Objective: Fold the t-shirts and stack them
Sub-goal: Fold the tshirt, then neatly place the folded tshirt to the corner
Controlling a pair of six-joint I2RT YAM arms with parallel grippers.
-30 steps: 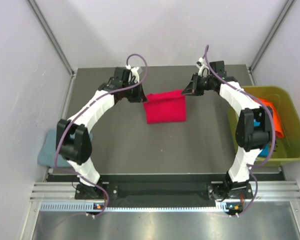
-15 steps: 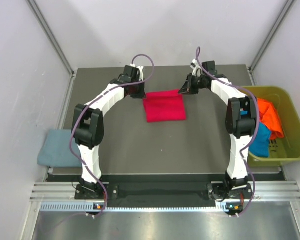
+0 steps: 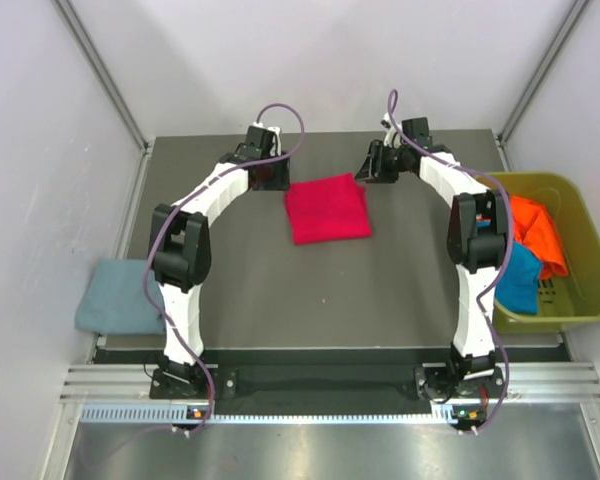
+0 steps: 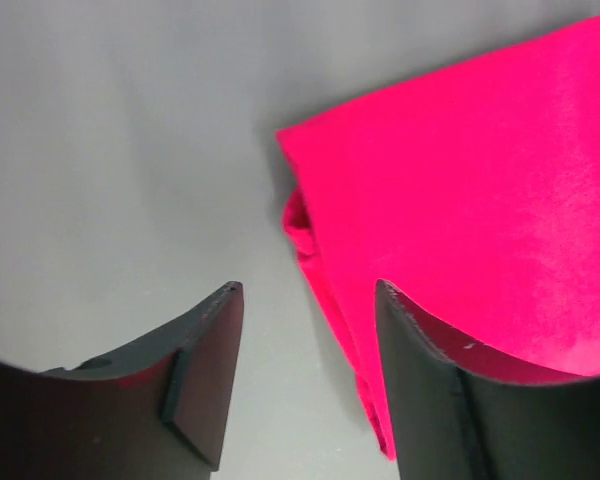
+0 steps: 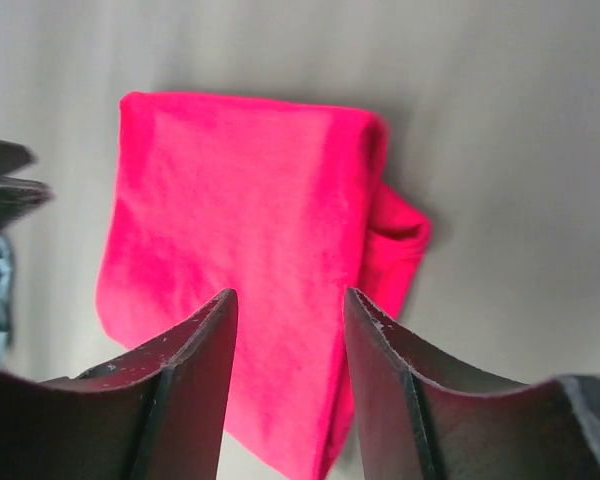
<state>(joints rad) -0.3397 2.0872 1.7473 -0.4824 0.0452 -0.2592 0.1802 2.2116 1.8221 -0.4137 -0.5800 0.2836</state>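
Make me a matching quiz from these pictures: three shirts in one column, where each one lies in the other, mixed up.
1. crimson red folded cloth t-shirt
2. grey-blue folded cloth t-shirt
3. orange crumpled cloth t-shirt

A. inside the olive-green plastic bin
B. at the tabletop's left edge
C. middle of the dark tabletop, towards the far side

Pairs: 1-C, 2-B, 3-A
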